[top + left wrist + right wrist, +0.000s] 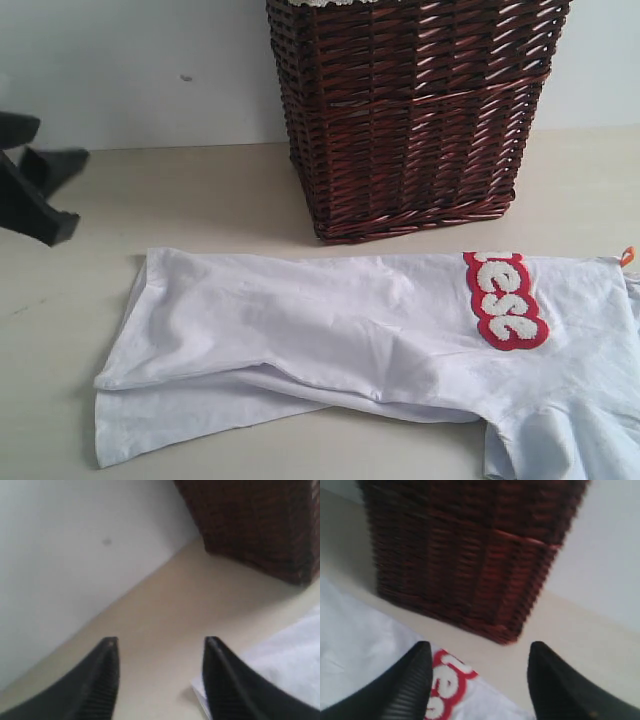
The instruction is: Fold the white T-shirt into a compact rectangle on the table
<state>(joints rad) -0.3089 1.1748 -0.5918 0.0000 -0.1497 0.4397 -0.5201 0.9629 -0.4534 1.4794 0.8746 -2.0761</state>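
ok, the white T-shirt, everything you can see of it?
The white T-shirt is thin fabric, lying flat and partly folded over itself on the table, wrinkled, running off frame on the right. Fuzzy white letters on red show near its right end, an orange tag at the edge. Only the table touches it.

The white T-shirt runs off the exterior view's right and bottom edges; of its lettering only "ese" shows. The wicker basket is cut off at the top, and blurred in both wrist views. The left gripper is cropped at the left edge.
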